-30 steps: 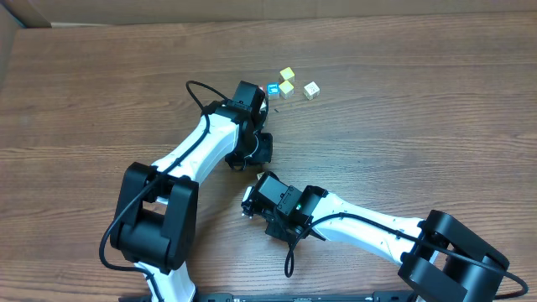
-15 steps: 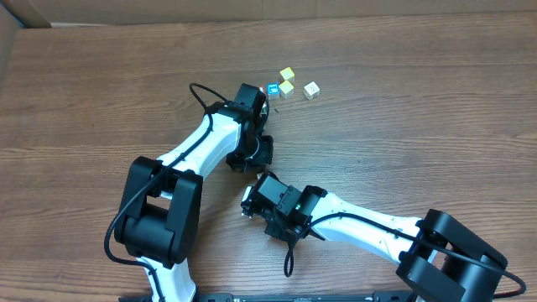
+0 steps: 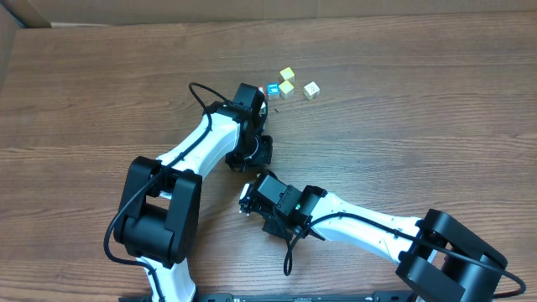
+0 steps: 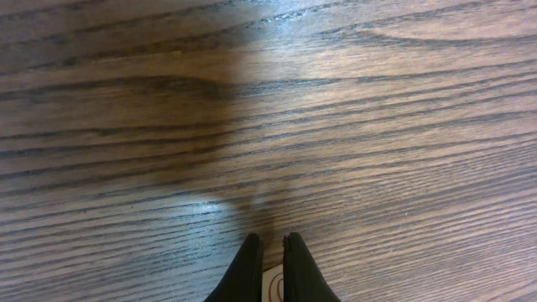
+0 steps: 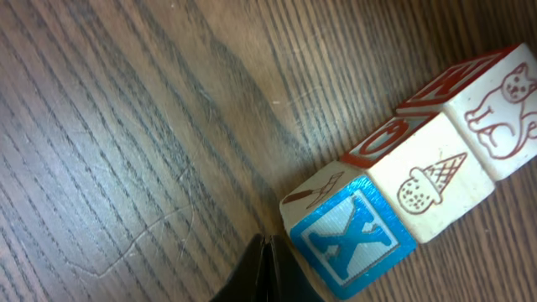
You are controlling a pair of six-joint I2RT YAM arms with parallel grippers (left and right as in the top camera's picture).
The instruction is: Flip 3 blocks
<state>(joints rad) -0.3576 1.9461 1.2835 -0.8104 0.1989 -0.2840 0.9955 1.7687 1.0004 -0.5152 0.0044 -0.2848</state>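
Three blocks lie in a touching row in the right wrist view: a blue X block (image 5: 352, 237), a cream ice-cream-cone block (image 5: 428, 186) and a cream cat block (image 5: 499, 113) with red side faces. My right gripper (image 5: 267, 245) is shut, its tips on the table against the X block's left corner. From overhead only a pale bit of this row (image 3: 244, 202) shows at the right gripper (image 3: 250, 201). My left gripper (image 4: 268, 243) is shut over bare wood, with a cream, red-marked surface (image 4: 273, 283) showing in the narrow slit behind its tips. It hangs just above the right one (image 3: 250, 158).
Further back on the wooden table (image 3: 419, 126) sits another small group: a blue-faced cube (image 3: 272, 89), two yellow cubes (image 3: 287, 74) (image 3: 287, 87) and a cream cube (image 3: 311, 90). Both arms cross the table's middle, close to each other.
The right gripper has edged slightly up and to the left. The left arm's base link turned a little early on; its gripper has stayed put. Both grippers stayed shut.
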